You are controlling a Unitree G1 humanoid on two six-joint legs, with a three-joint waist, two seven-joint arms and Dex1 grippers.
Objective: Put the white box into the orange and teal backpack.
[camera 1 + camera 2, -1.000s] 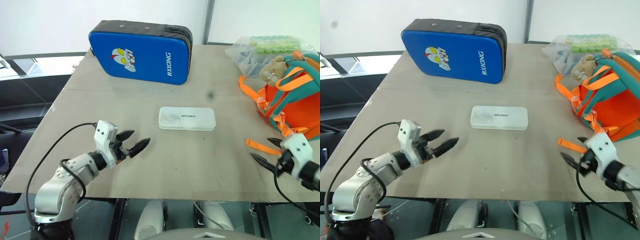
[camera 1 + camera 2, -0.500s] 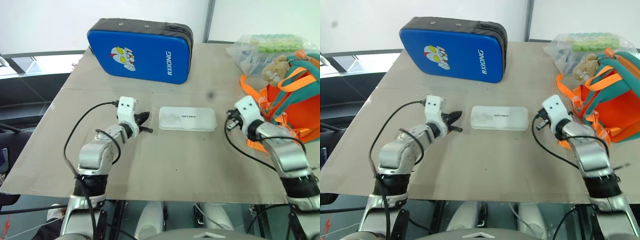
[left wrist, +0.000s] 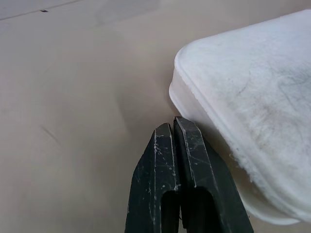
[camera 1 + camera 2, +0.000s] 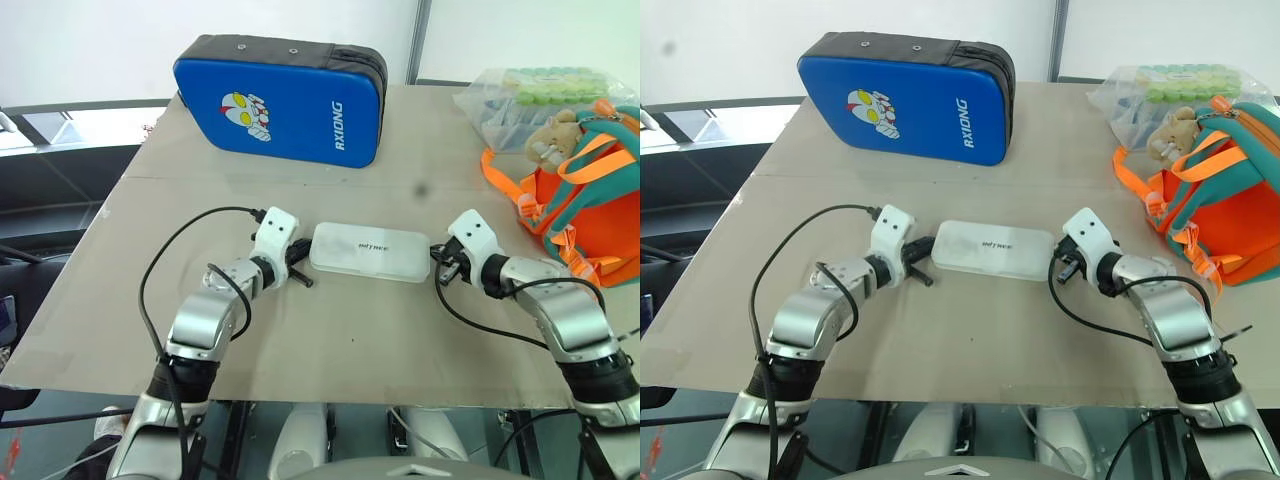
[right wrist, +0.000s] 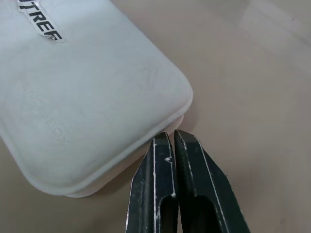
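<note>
The white box [image 4: 368, 251], a flat white plastic rectangular case with rounded corners and small dark lettering on its lid, lies near the middle of a plain beige tabletop [image 4: 350, 340], pinned between the two grippers. The left gripper [image 4: 300, 277] has its two black fingers clenched together, holding nothing, the tips pressed against the box's left end; its arm reaches in low from the near left with a black cable looping over it. The right gripper [image 4: 441, 266], likewise clenched and holding nothing, meets the box's right end. At the table's right edge sits the orange and teal backpack [image 4: 585, 205], small, of fabric, with orange straps and a beige plush toy, well apart from the box. Behind it lies a clear plastic bag [image 4: 520, 95]. At the far edge stands a large blue padded case [image 4: 280, 100].
</note>
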